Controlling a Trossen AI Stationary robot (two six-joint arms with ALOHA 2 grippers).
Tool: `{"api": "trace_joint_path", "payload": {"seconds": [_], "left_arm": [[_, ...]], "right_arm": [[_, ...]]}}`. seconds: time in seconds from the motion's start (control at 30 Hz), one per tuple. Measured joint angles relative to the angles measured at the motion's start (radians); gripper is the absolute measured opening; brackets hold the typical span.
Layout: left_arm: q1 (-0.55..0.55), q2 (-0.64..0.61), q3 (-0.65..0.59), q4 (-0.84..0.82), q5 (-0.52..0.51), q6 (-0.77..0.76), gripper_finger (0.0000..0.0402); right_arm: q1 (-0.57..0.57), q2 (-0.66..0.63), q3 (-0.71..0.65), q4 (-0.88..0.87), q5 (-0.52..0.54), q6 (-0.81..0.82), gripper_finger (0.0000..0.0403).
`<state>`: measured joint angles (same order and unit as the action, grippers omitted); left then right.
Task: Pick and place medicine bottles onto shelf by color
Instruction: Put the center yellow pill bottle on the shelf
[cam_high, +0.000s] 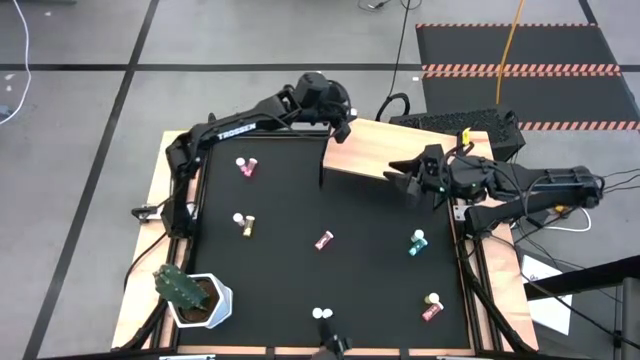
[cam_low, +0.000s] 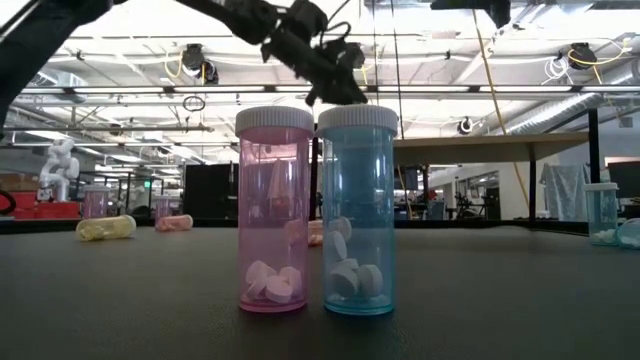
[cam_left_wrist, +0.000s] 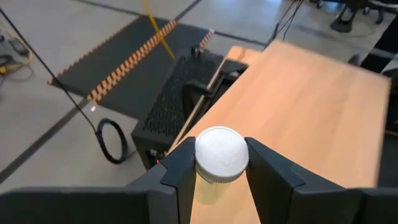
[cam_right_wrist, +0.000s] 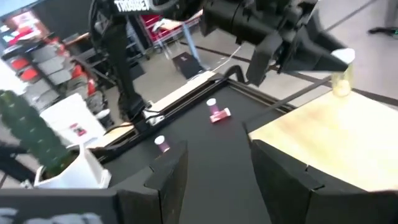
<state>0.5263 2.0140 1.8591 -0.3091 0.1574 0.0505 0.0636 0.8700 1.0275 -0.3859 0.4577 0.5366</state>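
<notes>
Left claw (cam_left_wrist: 221, 171) is clenched on a yellow-bodied, white-capped bottle (cam_left_wrist: 221, 157), fingers (cam_left_wrist: 180, 171) pressed against either side of its cap. It holds the bottle upright over the far left corner of the shelf (cam_high: 400, 150); whether the base touches the board cannot be told.

Right claw (cam_high: 408, 178) hovers over the shelf's near right part, fingers (cam_right_wrist: 168, 174) spread apart and holding nothing.

The shelf stands at the far right of the black tabletop (cam_high: 300, 270).

Remaining bottles on the tabletop:
- a pink bottle (cam_high: 245, 166) at the far left, lying down;
- a yellow bottle (cam_high: 244, 224) near the left edge, lying;
- a red bottle (cam_high: 324, 240) at centre, lying;
- a teal bottle (cam_high: 416, 241) toward the right;
- a pink-red bottle (cam_high: 431, 307) at the near right corner.

In the low view, a pink upright bottle (cam_low: 273, 225) and a blue upright bottle (cam_low: 358, 212) stand side by side, just beside each other.

A cactus (cam_high: 180, 287) in a white pot occupies the near left corner.
</notes>
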Motion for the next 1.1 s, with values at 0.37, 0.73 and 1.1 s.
{"api": "trace_joint_path", "payload": {"seconds": [0.37, 0.73, 1.1], "left_arm": [[0.023, 0.078, 0.000, 0.022, 0.029, 0.040, 0.0124], [0.039, 0.094, -0.008, 0.113, 0.029, 0.071, 0.0124], [0.040, 0.124, -0.008, 0.128, 0.049, 0.043, 0.0124]], "right_arm": [[-0.067, 0.002, 0.000, 0.000, 0.022, 0.029, 0.0171], [-0.078, 0.014, 0.000, 0.005, 0.022, 0.040, 0.0171], [-0.078, 0.027, -0.001, 0.008, 0.019, 0.055, 0.0171]]}}
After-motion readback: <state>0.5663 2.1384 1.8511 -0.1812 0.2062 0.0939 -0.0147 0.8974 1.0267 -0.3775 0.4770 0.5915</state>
